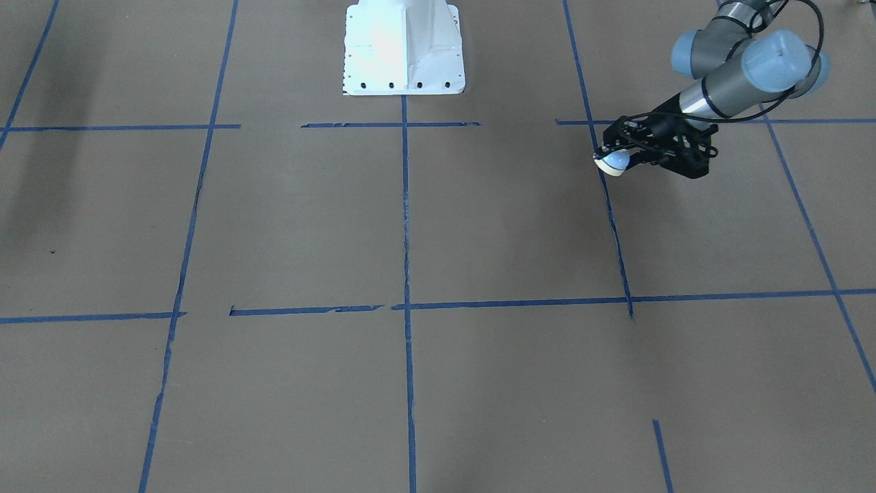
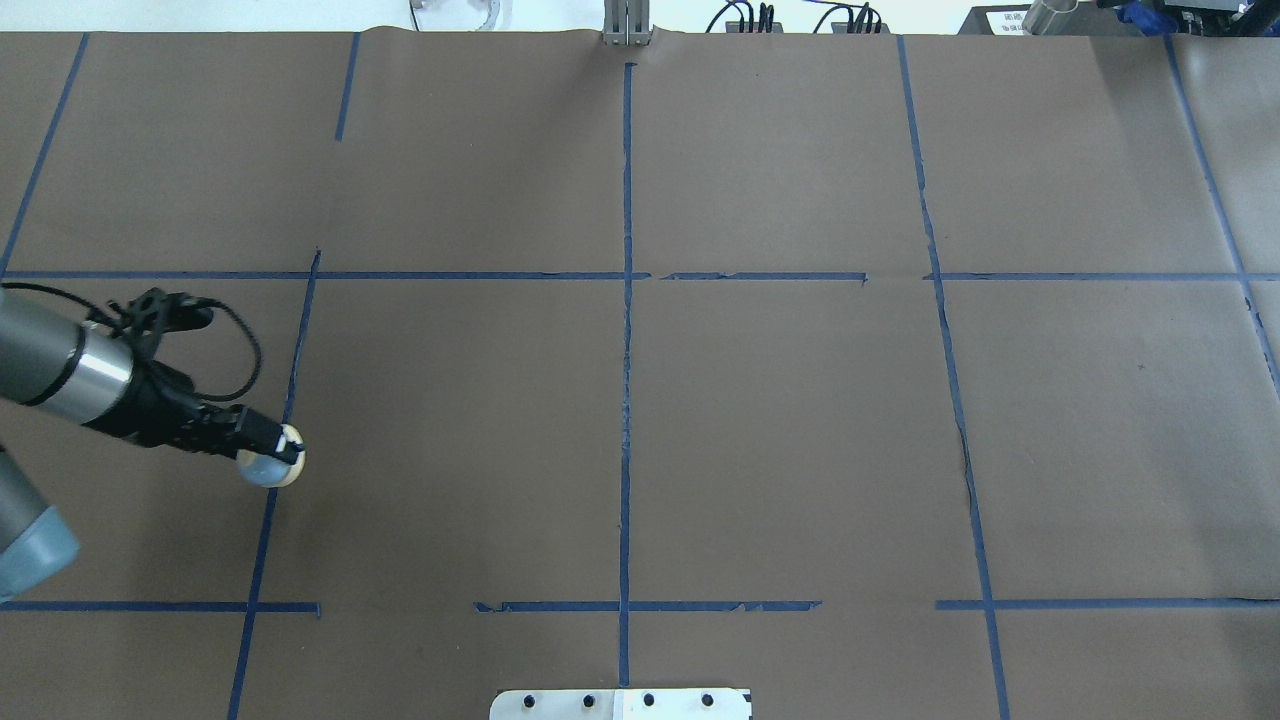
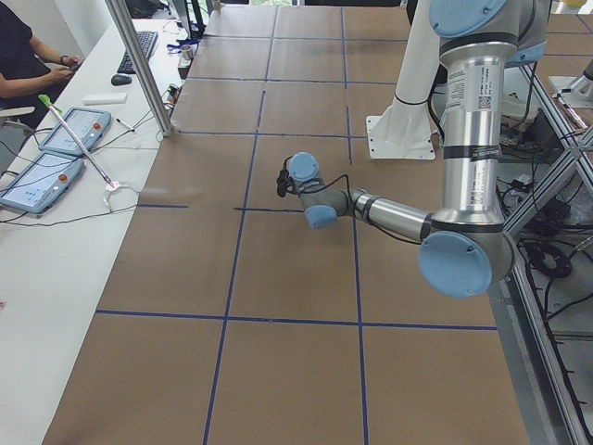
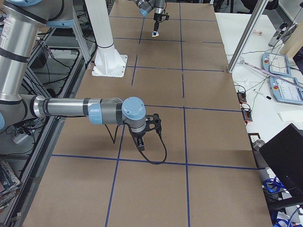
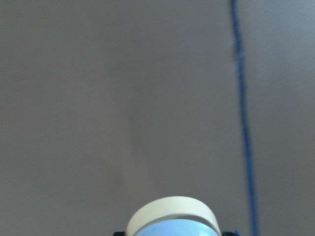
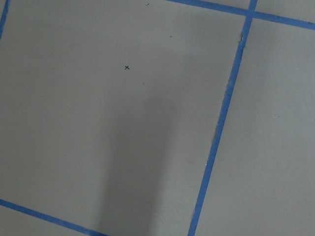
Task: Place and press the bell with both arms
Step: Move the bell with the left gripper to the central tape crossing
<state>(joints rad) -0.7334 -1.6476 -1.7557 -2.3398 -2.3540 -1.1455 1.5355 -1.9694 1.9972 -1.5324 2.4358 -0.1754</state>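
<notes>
On the left side of the desk, one bell is gripped by the left tool, whose black fingers are closed on it. The bell is small and round, with a smooth light blue dome and a cream base ring. It is held tilted, with the ring turned away from the wrist, directly over one of the blue tape lines. It is held clear of the desk.

The desk is covered in matte brown paper. It is divided into rectangles by the tape, which is frayed and broken in places. One glossy white pedestal is bolted at the desk's edge.

Two arms are seen, each built of silver tube links, grey joints and light blue caps, with black cable looped at the wrist. The left arm is reached out low over the desk. The right arm is stretched over the opposite side, with one right tool pointed downward. Whether that tool is open or closed cannot be told.
</notes>
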